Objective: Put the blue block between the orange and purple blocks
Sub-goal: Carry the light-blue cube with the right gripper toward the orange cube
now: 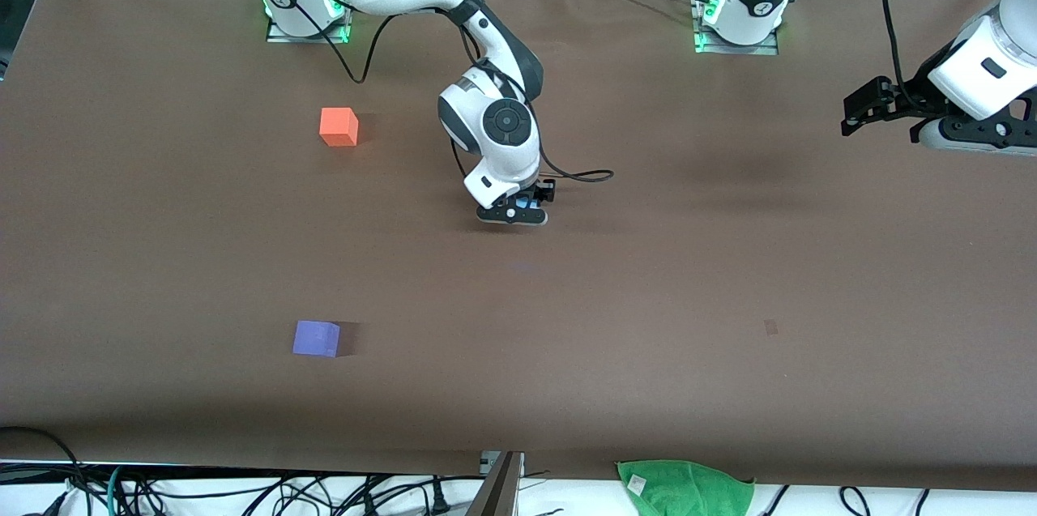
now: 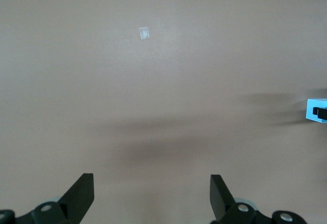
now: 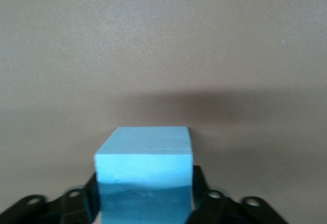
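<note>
Right end effector (image 1: 519,211) is closing on the blue block (image 3: 144,175) for carrying between orange block (image 1: 339,127) and purple block (image 1: 316,338); left end effector (image 2: 152,193) waits, fingers spread.

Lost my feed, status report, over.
Right gripper closing on blue block. Left gripper open, waiting. Orange block, purple block apart, gap unobstructed.

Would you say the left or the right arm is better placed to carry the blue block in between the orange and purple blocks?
The right: the right gripper is closing on the blue block, near the orange block and purple block. The left gripper waits open over bare table.
</note>
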Tool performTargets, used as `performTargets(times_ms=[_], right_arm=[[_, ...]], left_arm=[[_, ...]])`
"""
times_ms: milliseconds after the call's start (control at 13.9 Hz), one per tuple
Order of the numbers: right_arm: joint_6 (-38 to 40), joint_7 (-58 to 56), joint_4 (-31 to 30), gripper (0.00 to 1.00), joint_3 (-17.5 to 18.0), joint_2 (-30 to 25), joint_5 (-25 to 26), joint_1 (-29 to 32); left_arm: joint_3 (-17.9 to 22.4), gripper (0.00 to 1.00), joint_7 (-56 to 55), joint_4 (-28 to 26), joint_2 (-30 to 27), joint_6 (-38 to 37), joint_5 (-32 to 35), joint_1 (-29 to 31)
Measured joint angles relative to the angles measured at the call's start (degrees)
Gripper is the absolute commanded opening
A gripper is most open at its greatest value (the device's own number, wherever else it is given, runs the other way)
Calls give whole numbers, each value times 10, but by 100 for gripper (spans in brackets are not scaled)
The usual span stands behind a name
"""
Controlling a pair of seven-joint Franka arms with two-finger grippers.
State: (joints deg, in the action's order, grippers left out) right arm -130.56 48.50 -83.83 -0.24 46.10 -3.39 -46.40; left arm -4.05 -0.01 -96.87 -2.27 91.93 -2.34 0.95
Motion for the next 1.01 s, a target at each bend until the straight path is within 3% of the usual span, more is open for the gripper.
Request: performTargets(times_ms=[288,721,1009], right_arm=[[4,-6,11,50,-8,-7,0,12],[147,-171,10,51,-16,-85,0,119],[136,-319,-106,51,-35,-162,-1,204]], left_arm=[[0,100,0,0,0,0,0,0],[-1,100,0,0,0,-1,0,0],[-4,100,0,0,0,-1,0,0]])
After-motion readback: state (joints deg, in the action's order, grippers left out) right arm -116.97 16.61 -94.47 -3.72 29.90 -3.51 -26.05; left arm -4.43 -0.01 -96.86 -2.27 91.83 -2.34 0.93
